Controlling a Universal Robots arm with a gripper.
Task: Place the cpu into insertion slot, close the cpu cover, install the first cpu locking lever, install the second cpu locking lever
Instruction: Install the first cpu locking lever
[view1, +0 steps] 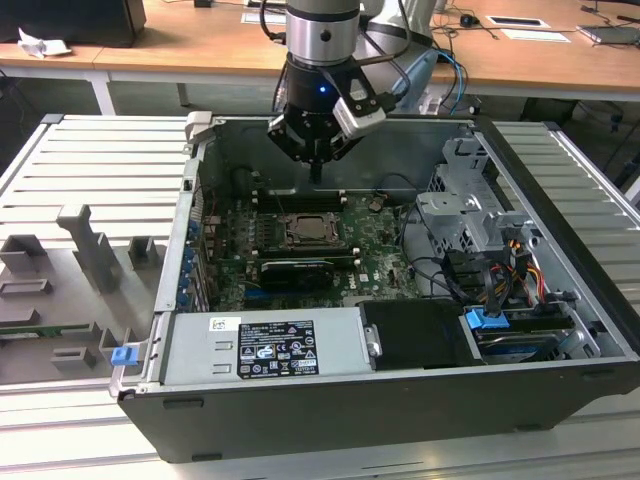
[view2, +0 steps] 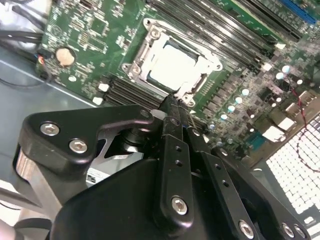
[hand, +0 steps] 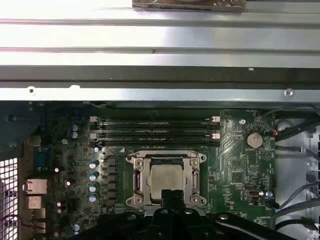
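Gripper (view2: 173, 102) jaws are clenched tight together w/ nothing between them; the two black fingers (view2: 170, 150) taper to one narrow tip. In both wrist views that tip sits at the edge of the cpu cover (hand: 141, 180); whether it touches can't be told. In the exterior view the gripper (view1: 316, 172) points straight down inside the open computer case (view1: 560, 250), just behind the socket. The cpu (hand: 167, 179), a pale tan-silver square, lies seated in the insertion slot (hand: 165, 159). The silver cover frame lies flat around it, chip face showing thru the central window. Whether either locking lever is latched can't be made out. Around the socket is the green motherboard (hand: 235, 165), w/ a row of long black memory slots (hand: 155, 130) just beside the socket and a round coin battery (hand: 254, 139) near one corner of the board. Further out in the exterior view: grey power supply (view1: 270, 345) at the case's near side, metal drive cage (view1: 470, 200) toward the exterior view's right, and the ribbed metal table (view1: 80, 160) under the case.
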